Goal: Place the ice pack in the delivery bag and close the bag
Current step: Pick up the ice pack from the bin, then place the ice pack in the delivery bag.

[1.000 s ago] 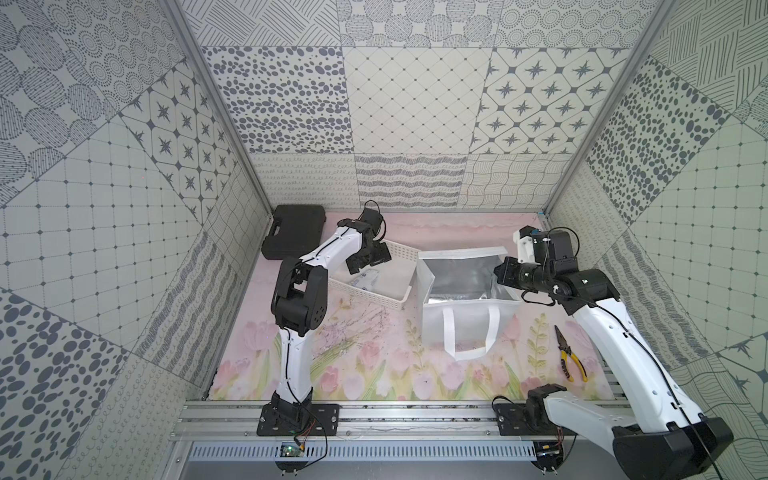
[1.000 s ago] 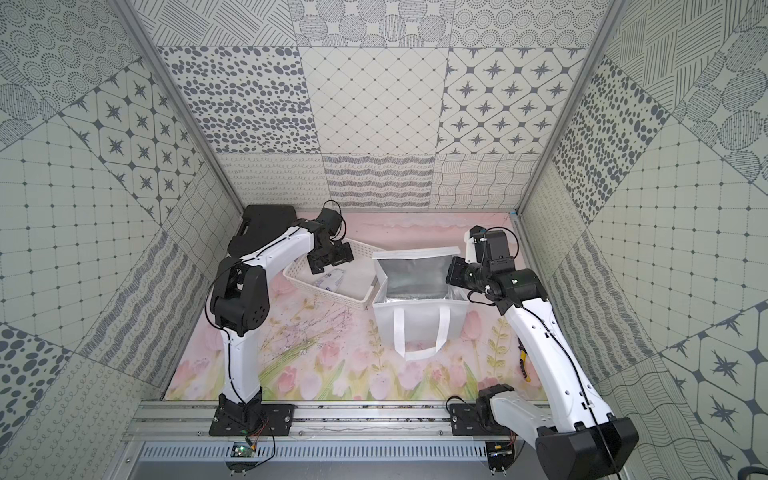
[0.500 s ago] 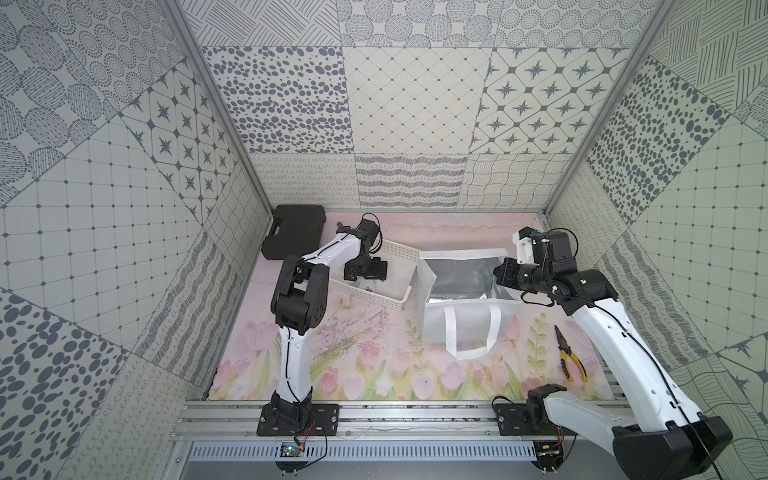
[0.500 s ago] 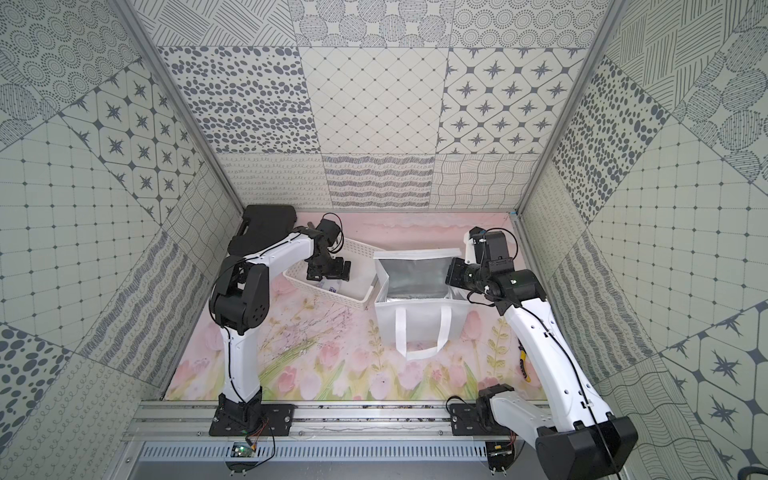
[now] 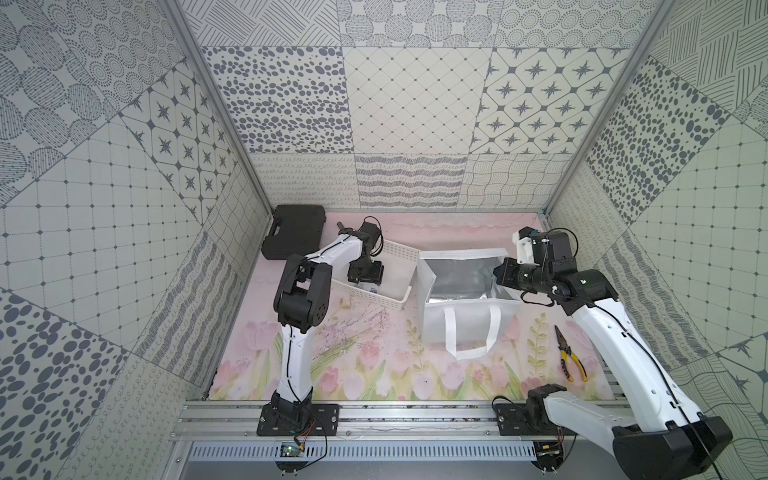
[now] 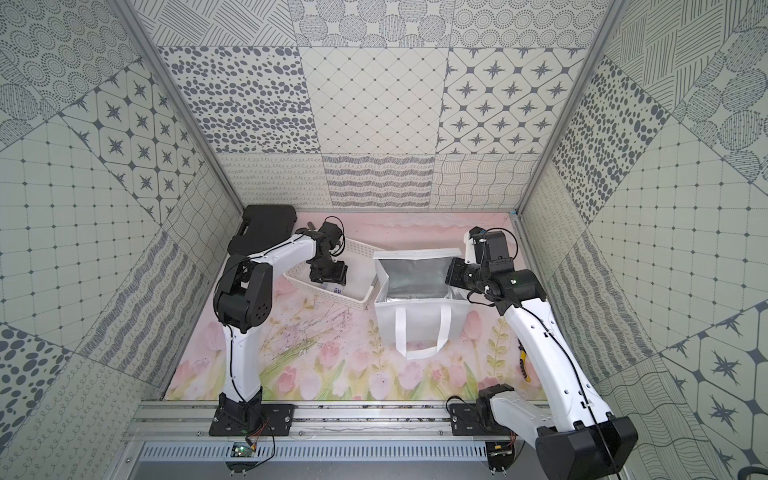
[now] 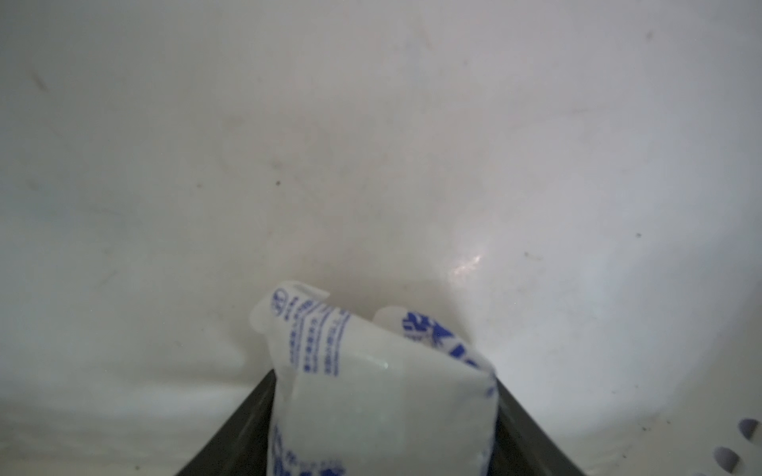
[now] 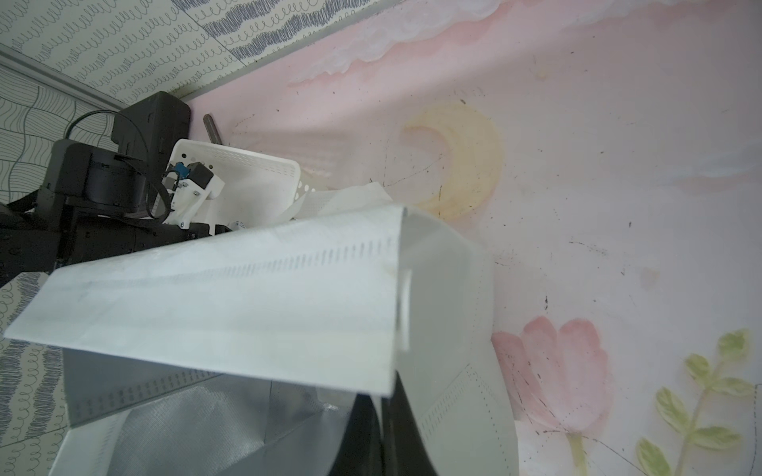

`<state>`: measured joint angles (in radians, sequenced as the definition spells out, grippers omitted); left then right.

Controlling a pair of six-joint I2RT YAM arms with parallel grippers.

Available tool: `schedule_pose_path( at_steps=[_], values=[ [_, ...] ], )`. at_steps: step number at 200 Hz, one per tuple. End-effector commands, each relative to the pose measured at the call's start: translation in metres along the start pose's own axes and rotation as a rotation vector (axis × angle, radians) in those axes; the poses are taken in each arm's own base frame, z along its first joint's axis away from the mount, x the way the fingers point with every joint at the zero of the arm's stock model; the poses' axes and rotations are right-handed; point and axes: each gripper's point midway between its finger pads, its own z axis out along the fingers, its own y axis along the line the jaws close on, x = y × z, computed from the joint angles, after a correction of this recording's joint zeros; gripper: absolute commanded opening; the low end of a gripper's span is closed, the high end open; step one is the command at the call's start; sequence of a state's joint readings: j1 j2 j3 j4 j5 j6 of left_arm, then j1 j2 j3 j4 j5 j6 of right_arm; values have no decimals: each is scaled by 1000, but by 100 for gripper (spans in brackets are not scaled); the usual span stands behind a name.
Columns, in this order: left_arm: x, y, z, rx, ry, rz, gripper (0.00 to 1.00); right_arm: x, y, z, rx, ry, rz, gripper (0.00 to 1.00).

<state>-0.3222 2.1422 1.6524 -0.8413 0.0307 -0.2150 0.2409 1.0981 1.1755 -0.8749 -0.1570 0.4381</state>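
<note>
The ice pack (image 7: 379, 395), a small white pouch with blue print, lies in the white perforated basket (image 5: 399, 253). It bulges crumpled between the dark fingers of my left gripper (image 7: 383, 373), which is shut on it. In both top views the left gripper (image 5: 365, 276) (image 6: 328, 276) reaches down into the basket and hides most of the pack. The delivery bag (image 5: 469, 320) (image 6: 419, 320) stands upright and open to the right of the basket, its silver lining showing. My right gripper (image 5: 500, 272) (image 8: 381, 404) is shut on the bag's right wall at the rim.
A black case (image 5: 295, 232) lies at the back left corner behind the basket. Yellow-handled pliers (image 5: 569, 357) lie on the floral mat to the right of the bag, beside the right arm. Patterned walls close in three sides.
My left gripper has dropped lower into the basket and its jaws have closed in on the ice pack. The right arm and the bag have not moved.
</note>
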Motion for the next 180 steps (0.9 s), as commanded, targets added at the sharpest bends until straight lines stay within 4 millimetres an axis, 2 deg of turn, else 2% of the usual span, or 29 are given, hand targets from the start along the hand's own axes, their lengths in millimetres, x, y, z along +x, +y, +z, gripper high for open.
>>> schedule_pose_path(
  at_steps=[1, 12, 22, 46, 85, 106, 117, 133, 146, 161, 180],
  values=[
    [-3, -21, -31, 93, -39, -12, 40, -8, 8, -5, -31, -39, -2, 0],
    [-7, -28, -49, 129, -68, -13, 34, -8, 8, -5, -30, -39, -2, 0],
    [-11, -36, -69, 163, -101, -9, 33, -9, 8, -5, -29, -41, -4, 0],
    [-18, -66, -132, 285, -203, 45, 32, -11, 8, -5, -25, -43, -7, 0],
    [-8, -144, -245, 486, -381, 264, 27, -13, 8, -3, -19, -43, -25, 0],
    [9, -189, -292, 569, -446, 407, 24, -16, 8, -3, -13, -47, -46, 0],
    [21, -213, -309, 607, -466, 482, 24, -18, 8, -3, -8, -52, -57, 0],
    [41, -246, -324, 676, -469, 577, 24, -21, 8, -2, -9, -51, -64, 0],
    [58, -272, -327, 731, -452, 651, 24, -20, 11, -1, -20, -44, -62, 0],
    [70, -295, -314, 744, -428, 717, 24, -20, 13, 0, -32, -37, -60, 0],
    [77, -313, -286, 717, -376, 772, 22, -21, 15, -2, -44, -39, -63, 0]
  ],
)
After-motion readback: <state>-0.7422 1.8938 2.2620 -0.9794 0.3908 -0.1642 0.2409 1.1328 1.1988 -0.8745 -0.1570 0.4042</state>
